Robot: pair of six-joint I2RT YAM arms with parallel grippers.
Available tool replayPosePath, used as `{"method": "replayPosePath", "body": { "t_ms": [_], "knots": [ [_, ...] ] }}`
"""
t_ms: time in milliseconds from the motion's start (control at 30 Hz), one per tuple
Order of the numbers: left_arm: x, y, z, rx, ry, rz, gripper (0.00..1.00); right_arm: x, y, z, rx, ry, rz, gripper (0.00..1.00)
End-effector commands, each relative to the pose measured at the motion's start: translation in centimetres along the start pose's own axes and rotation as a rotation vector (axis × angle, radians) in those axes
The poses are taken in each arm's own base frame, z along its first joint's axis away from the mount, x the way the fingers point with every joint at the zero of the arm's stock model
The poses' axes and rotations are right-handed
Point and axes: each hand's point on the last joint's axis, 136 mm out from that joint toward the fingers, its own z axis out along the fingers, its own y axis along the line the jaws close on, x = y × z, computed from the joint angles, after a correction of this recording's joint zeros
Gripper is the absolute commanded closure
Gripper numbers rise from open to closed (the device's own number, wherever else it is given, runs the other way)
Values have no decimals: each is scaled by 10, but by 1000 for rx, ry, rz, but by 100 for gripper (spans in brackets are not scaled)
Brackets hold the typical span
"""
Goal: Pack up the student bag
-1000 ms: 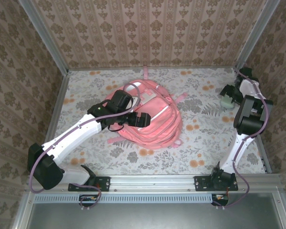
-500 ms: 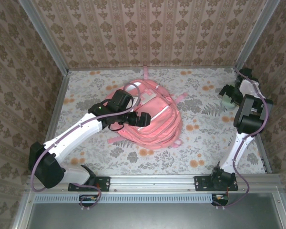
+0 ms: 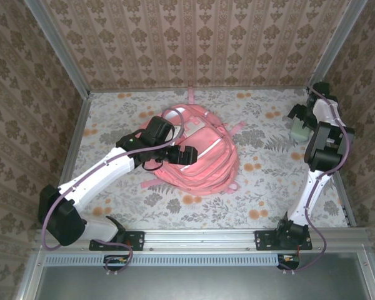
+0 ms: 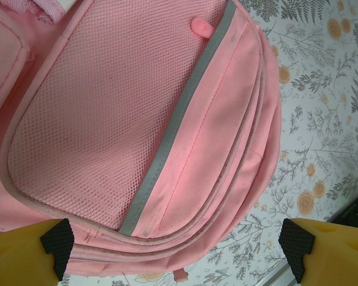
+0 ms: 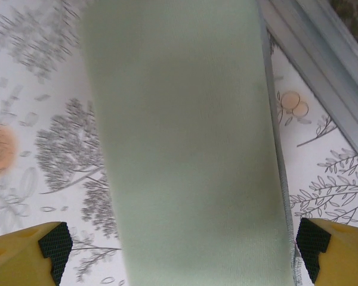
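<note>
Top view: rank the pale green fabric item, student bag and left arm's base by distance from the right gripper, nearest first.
1. pale green fabric item: right under the open right gripper, by the right rail.
2. student bag: table centre.
3. left arm's base: near edge, left.

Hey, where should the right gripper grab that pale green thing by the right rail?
Across its long edges, coming down from above. The pale green thing lies flat, lengthwise between the fingers of the open right gripper, which straddles its narrow width.
</note>
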Motion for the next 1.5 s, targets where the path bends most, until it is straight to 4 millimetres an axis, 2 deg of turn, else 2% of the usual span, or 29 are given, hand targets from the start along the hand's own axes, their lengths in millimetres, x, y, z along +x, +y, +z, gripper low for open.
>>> {"method": "replayPosePath", "body": {
  "t_ms": [0, 167, 333, 500, 667, 767, 933, 1133, 1333, 1467],
  "knots": [
    [-5, -2, -1, 10, -6, 16, 0, 13, -11, 10, 62, 57, -20, 0],
    [-4, -1, 0, 8, -3, 11, 0, 19, -8, 16, 50, 78, -27, 2],
    [-4, -1, -1, 9, -4, 12, 0, 24, -6, 11, 38, 71, -41, 17],
    [-2, -1, 0, 18, -6, 16, 0, 28, 4, -9, 3, 29, -37, 25],
    [-4, -4, 1, 34, -6, 27, 0, 44, 19, -36, -35, -1, -27, 25],
    [-7, -3, 4, 29, -6, 32, 0, 62, 31, -54, -57, -11, -34, 25],
    [-12, 0, 10, 5, 6, 48, 0, 104, 45, -80, -86, -7, -62, 26],
    [-12, -5, 21, -2, 42, 100, 1, 152, 49, -114, -145, -22, -104, 28],
    [-8, -16, 41, -40, 88, 235, 10, 192, 46, -156, -221, -58, -136, 29],
    [-4, -21, 61, -105, 130, 355, 19, 216, 41, -169, -264, -58, -141, 30]
  ]
}}
